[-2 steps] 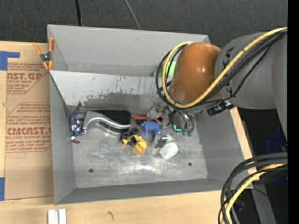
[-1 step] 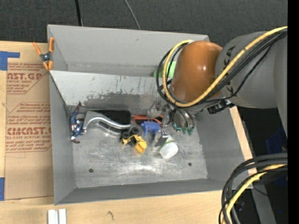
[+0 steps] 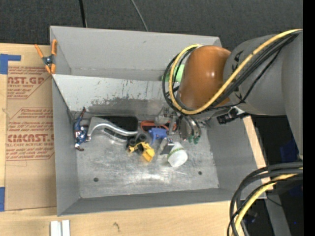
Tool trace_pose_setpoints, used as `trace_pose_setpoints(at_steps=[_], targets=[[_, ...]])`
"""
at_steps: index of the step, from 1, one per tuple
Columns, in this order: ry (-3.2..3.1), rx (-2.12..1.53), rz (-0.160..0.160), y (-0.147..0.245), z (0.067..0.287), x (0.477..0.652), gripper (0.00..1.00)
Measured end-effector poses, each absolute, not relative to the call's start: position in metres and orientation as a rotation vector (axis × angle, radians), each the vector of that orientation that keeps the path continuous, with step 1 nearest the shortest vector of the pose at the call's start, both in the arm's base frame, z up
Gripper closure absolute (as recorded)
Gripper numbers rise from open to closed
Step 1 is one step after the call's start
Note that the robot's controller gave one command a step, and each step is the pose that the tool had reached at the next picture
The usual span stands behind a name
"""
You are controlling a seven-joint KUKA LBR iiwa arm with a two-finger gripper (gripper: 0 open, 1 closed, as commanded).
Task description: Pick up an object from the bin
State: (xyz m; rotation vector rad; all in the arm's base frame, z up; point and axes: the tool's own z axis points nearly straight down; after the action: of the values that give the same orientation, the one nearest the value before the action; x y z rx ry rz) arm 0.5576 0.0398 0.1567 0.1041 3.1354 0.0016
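Scuffs (image 3: 142,175) streak the bin floor (image 3: 98,173) under fingers (image 3: 187,135) (gap indiscernible) near a white cup (image 3: 177,157).

Chrome handle (image 3: 109,129), black block (image 3: 123,122)

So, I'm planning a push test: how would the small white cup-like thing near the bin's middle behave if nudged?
The white cup-like thing looks like thin plastic, so it is probably light. It seems round and tipped on its side, so it may roll across the bin floor. It looks smooth, so it may be slippery.
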Motion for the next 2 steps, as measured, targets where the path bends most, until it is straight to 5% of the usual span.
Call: trace_pose_setpoints(at_steps=[1,2], targets=[[3.092,0.558,0.001,0.036,0.145,0.561,0.0],[3.127,0.263,0.0,0.001,0.115,0.585,0.0]])
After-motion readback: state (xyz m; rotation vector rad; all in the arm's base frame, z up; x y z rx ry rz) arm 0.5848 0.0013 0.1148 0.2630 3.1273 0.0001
